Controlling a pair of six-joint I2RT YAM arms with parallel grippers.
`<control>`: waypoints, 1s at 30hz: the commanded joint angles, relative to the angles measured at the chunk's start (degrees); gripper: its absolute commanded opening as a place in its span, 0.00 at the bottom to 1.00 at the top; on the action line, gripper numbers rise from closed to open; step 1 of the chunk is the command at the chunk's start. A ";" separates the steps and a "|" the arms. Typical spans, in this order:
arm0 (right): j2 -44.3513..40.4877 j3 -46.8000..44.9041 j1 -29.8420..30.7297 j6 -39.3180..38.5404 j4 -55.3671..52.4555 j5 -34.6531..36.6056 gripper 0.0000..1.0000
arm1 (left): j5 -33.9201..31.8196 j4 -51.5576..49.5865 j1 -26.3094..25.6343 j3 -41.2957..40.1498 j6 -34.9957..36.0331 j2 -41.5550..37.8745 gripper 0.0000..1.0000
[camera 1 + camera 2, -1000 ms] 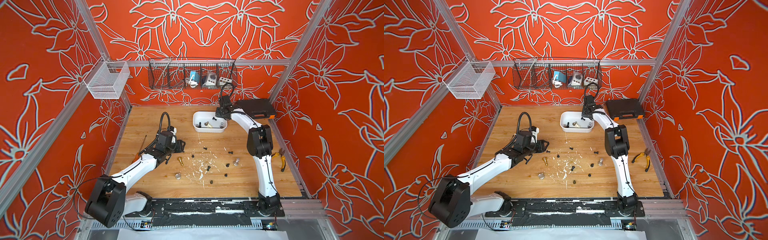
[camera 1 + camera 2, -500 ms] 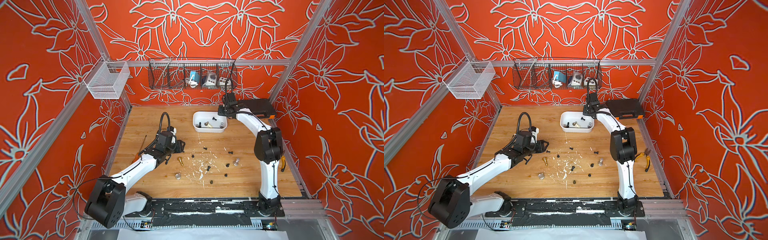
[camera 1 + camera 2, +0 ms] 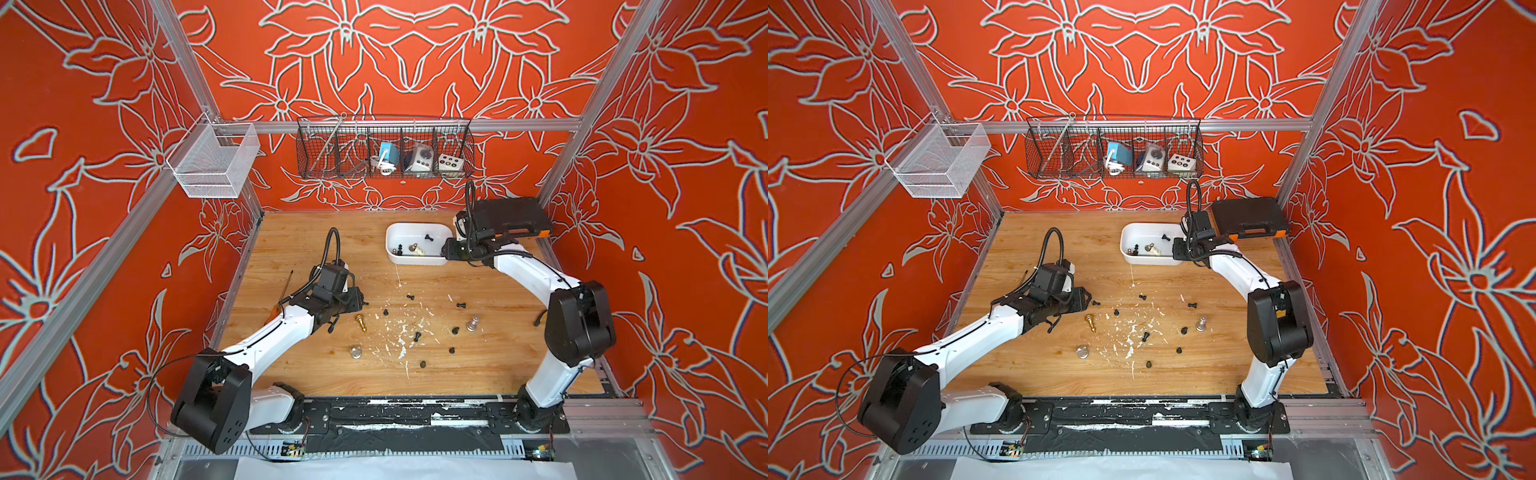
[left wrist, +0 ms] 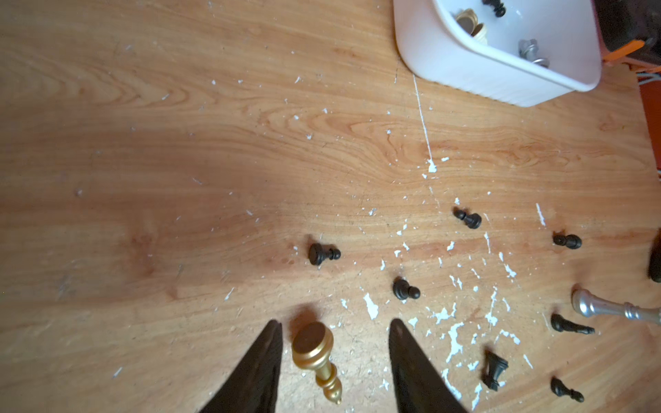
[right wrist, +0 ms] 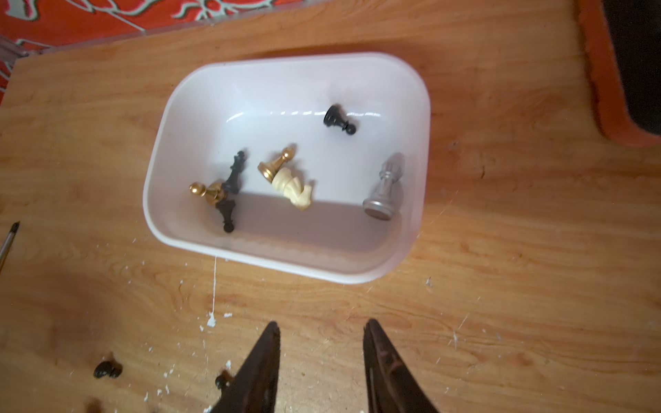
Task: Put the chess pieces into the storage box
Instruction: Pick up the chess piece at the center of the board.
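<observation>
Cell: orange floral walls, wooden tabletop (image 3: 291, 249). The left gripper (image 4: 334, 321) has jaws apart and empty. The gold chess piece (image 4: 314, 352) lies flat between its fingers, left of centre, long axis roughly along them, base outward. The right gripper (image 5: 322, 321) is parted and empty beside the storage box (image 5: 153, 200) near the far edge.

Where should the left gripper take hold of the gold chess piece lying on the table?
The gold chess piece lies on its side, its long axis roughly in line with the open left gripper. Probably come down from above and close the jaws across the thick body just behind its round base, where there is most to hold.
</observation>
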 commanded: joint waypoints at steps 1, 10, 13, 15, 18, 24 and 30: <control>-3.32 -4.21 1.09 -1.99 1.23 -3.78 0.41 | -2.21 -3.01 -1.82 0.69 -1.60 0.75 0.49; -10.24 -15.53 1.85 -4.49 2.97 -8.23 0.41 | -6.35 -7.58 -7.45 2.02 -6.14 4.50 0.51; -12.23 -18.00 1.85 -5.35 3.19 -9.16 0.41 | -7.86 -7.80 -8.58 1.48 -8.12 4.35 0.52; -13.45 -19.73 1.78 -5.78 3.87 -9.59 0.41 | -7.99 -7.71 -8.65 1.07 -9.03 4.40 0.52; -14.32 -21.41 1.81 -6.18 4.39 -10.67 0.42 | -8.16 -8.31 -8.90 0.85 -10.02 4.76 0.52; -15.31 -23.40 1.85 -5.70 5.36 -12.96 0.42 | -8.00 -6.43 -9.42 -0.99 -12.99 5.51 0.52; -16.27 -24.51 1.84 -5.44 6.04 -13.84 0.42 | -6.93 -4.63 -9.53 -0.74 -13.32 7.70 0.52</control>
